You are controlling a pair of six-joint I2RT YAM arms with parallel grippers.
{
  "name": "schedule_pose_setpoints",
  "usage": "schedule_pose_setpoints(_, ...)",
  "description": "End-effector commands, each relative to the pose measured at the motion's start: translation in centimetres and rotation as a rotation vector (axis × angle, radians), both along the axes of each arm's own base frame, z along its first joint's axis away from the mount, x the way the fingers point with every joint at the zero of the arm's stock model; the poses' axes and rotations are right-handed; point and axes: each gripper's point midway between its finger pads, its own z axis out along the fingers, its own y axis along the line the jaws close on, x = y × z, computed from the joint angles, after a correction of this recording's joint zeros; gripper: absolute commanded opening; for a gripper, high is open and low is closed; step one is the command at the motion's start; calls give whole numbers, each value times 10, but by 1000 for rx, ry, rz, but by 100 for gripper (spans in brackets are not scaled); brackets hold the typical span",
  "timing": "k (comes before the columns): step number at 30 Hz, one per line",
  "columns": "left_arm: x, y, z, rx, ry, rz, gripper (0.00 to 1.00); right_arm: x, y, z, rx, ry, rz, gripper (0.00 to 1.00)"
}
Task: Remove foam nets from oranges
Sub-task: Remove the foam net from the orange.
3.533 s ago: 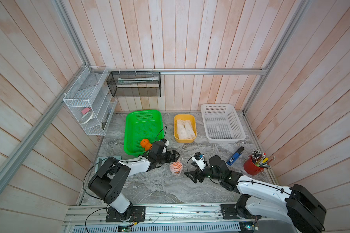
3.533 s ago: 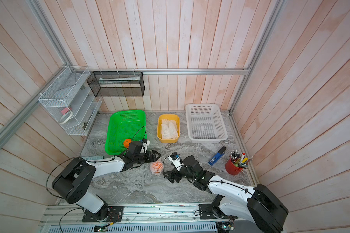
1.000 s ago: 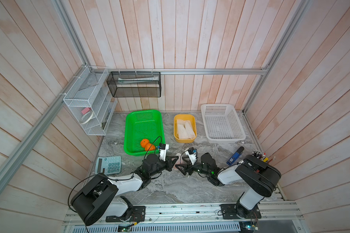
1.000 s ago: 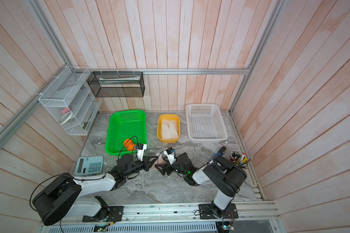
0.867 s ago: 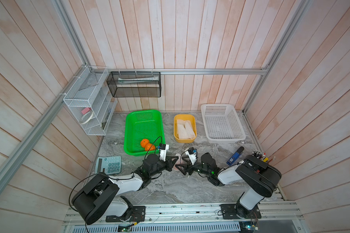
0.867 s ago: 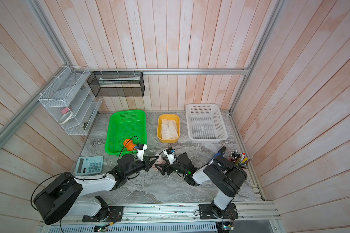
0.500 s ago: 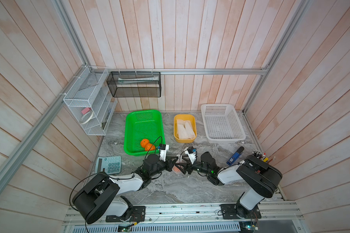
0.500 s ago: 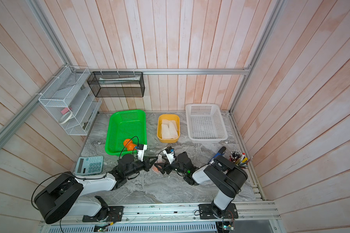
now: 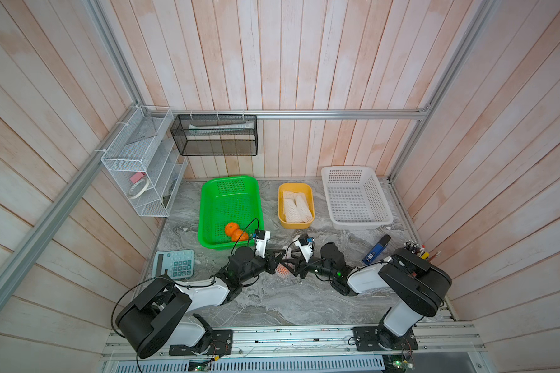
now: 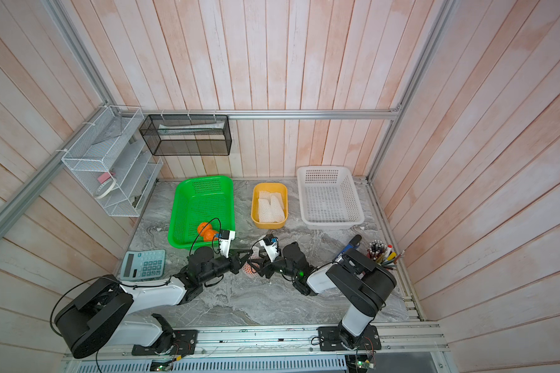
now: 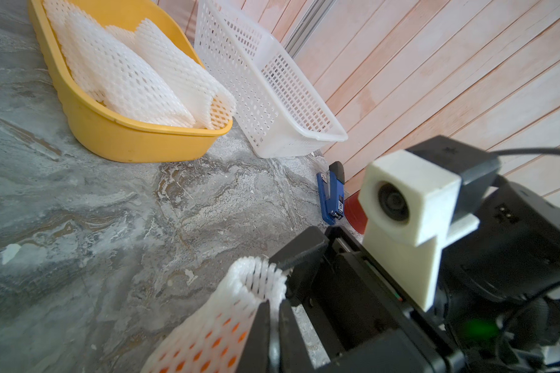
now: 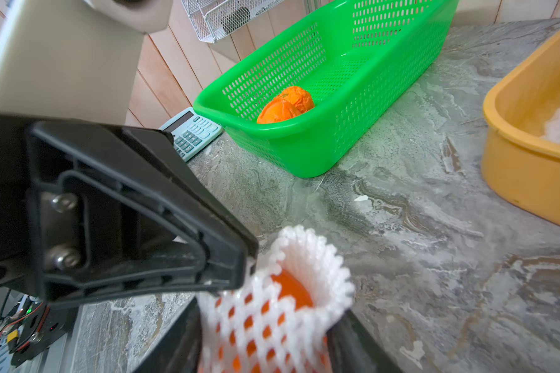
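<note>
Netted orange (image 12: 265, 326) sits low over the desk (image 9: 288, 300) between the two arms, in front of the green basket (image 9: 207, 206), which holds two bare oranges (image 9: 235, 232). Two removed foam nets (image 9: 296, 206) lie in the yellow tub (image 9: 283, 222).

Left end effector (image 11: 274, 318) is pressed together, pinching the rim of the foam net (image 11: 246, 290) at its open end. Right end effector (image 12: 262, 326) straddles the netted body, with one finger on each side; whether it grips firmly cannot be told.

Probable faults from this state:
- Net slips from the left pinch, since only a thin edge of soft foam is held.
- Right fingers clamp net and fruit together, so a pull stretches or tears the mesh rather than freeing the orange.
- Fruit pops out and rolls across the desk if the grip is loose.
</note>
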Motion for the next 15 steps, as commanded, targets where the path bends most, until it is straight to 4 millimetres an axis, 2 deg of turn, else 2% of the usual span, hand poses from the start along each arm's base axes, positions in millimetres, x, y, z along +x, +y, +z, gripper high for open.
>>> schedule_pose_setpoints(1, -5, -3, 8, -39, -30, -23, 9, -1, 4, -3, -17, 4, 12, 45)
schedule_pose_setpoints(4, -7, -3, 12, -58, -40, -33, 11, 2, 5, -1, -18, -5, 3, 36)
schedule_pose_setpoints(6, -10, -2, 14, -72, -46, -37, 18, 3, 7, 0, -27, -14, -2, 29)
schedule_pose_setpoints(8, -12, -1, 17, -85, -51, -39, 31, 4, 7, 0, -34, -18, -3, 21)
schedule_pose_setpoints(12, -16, 3, 24, -101, -58, -37, 70, 7, 6, 1, -38, -35, -18, 8)
schedule_pose_setpoints(13, -18, 5, 26, -102, -58, -35, 79, 8, 5, 3, -39, -45, -25, 2)
schedule_pose_setpoints(15, -22, 10, 29, -99, -65, -33, 90, 9, 3, 5, -42, -67, -32, 0)
